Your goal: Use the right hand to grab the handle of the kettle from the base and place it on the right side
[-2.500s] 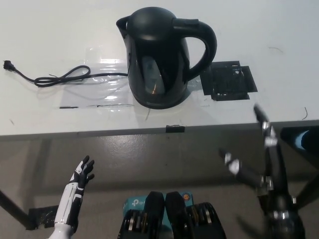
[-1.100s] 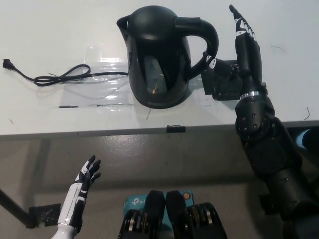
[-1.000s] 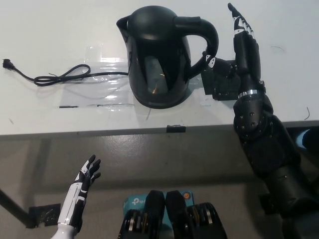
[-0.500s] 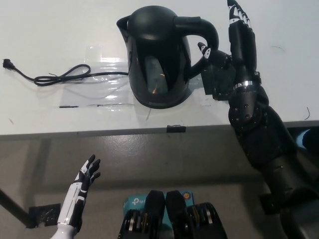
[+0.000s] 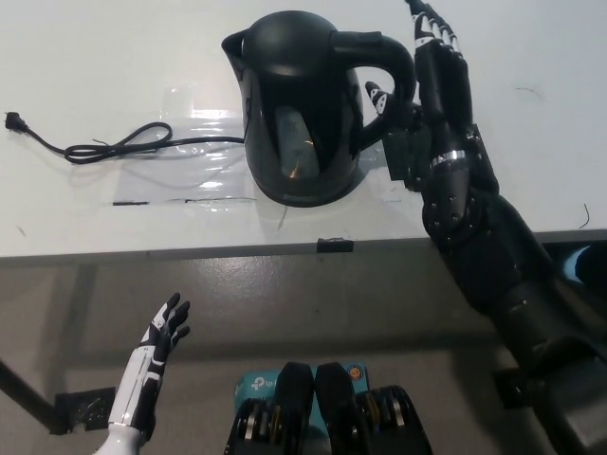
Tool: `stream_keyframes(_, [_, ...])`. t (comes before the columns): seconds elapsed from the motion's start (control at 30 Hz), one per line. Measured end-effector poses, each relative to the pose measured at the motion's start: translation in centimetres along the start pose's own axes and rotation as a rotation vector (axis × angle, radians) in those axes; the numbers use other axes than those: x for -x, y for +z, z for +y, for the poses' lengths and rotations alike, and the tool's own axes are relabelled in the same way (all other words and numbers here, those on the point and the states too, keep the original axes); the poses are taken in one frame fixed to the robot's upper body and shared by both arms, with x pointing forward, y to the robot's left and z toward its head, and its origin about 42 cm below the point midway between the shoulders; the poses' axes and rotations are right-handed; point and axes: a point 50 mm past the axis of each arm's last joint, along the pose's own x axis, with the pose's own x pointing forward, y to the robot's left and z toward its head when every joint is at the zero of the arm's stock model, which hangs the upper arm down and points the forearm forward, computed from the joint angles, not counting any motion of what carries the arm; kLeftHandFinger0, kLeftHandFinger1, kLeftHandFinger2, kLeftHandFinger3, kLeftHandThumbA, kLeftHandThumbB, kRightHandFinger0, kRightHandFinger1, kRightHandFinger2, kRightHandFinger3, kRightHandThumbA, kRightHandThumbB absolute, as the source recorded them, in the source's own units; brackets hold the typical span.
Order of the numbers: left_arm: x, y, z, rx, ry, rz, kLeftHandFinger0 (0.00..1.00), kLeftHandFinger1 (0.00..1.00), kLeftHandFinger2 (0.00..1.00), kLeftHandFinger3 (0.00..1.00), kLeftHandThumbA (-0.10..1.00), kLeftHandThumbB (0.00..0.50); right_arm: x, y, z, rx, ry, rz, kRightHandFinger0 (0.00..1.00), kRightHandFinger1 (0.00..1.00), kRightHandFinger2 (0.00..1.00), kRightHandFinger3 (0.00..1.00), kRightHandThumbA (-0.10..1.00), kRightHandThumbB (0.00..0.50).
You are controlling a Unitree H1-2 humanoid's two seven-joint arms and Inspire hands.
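The black kettle [image 5: 303,109] stood on the white table [image 5: 104,57], on its base, which was mostly hidden under it, with the spout turned toward the far left and the handle [image 5: 389,81] looping out to the right. The black right hand [image 5: 432,71] reached over the table's near edge and lay right beside the handle, on its outer side, fingers [image 5: 429,24] stretched out straight and close together, pointing away from the robot; the thumb poked in toward the opening of the handle. It gripped nothing, and I could not tell whether it touched the handle or only stood just off it. Under the wrist lay a black patch [image 5: 410,152] on the tabletop, just to the right of the kettle. A black cord [image 5: 114,147] ran in loose bends from the kettle's left side across a clear taped sheet [image 5: 204,156] to a plug [image 5: 13,121] near the table's left edge. The white left hand [image 5: 156,346] hung low below the table edge, at the lower left, fingers spread, holding nothing, well apart from everything on the table.
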Motion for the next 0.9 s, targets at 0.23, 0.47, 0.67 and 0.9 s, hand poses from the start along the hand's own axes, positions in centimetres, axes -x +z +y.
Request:
stream_keyframes(0.23, [0.0,0.0,0.0,0.0,0.0,0.0,0.99,1.0,1.0,1.0,1.0,0.5,-0.9,0.3,0.1,0.06,-0.015,-0.014,0.33,0.42,0.54,0.51,0.06,0.264])
stream_keyframes(0.47, [0.0,0.0,0.0,0.001,0.0,0.001,0.99,1.0,1.0,1.0,1.0,0.5,-0.4,0.6,0.9,0.09,-0.076,-0.029,0.0,0.22,0.61,0.61,-0.1,0.125])
stream_keyframes(0.67, [-0.1,0.0,0.0,0.0,0.0,-0.001,0.99,1.0,1.0,1.0,1.0,0.5,0.1,1.2,1.6,0.081,-0.12,-0.056,0.0,0.33,0.73,0.82,-0.1,0.101])
stream_keyframes(0.9, [-0.2,0.1,0.1,-0.001,0.001,-0.006,0.97,1.0,1.0,1.0,1.0,0.5,0.5,1.3,1.8,0.028,-0.174,-0.064,0.0,0.33,0.71,0.81,-0.1,0.073])
